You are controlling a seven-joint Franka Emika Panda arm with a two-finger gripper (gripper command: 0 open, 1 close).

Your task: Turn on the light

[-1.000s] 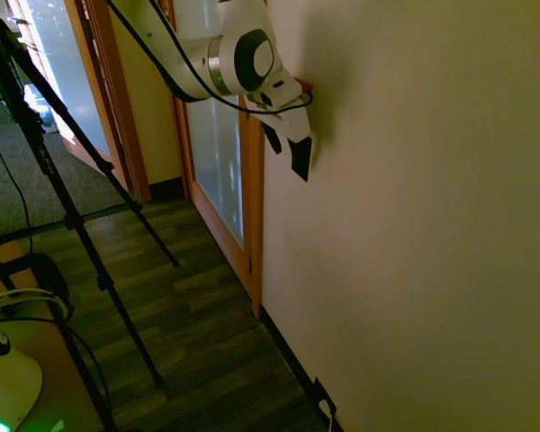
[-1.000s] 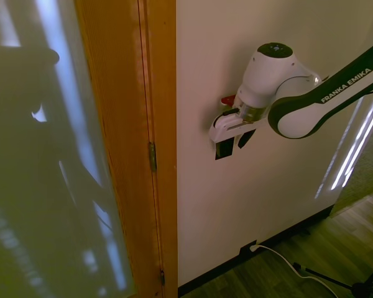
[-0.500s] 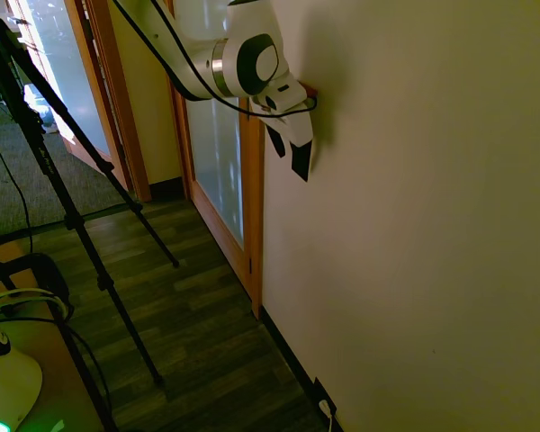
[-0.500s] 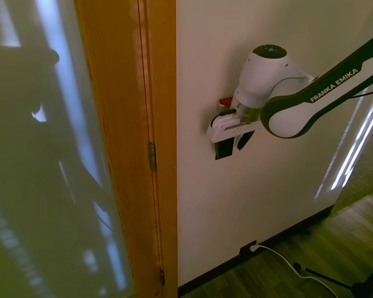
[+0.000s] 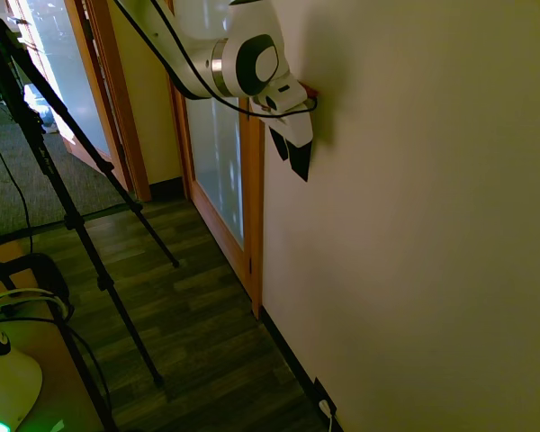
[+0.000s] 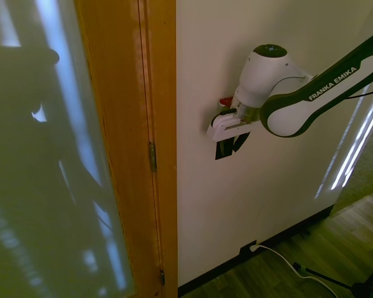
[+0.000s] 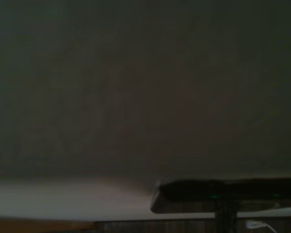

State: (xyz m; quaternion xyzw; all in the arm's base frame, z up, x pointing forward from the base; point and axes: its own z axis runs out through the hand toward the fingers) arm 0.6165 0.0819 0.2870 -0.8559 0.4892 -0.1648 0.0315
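Black rectangular switch behind white pincer.

Cream wall, orange-brown wooden door frame, black switch.

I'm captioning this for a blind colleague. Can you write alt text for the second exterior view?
A white robot arm's pincer points down against a cream wall, over a small black switch, right of a wooden door frame.
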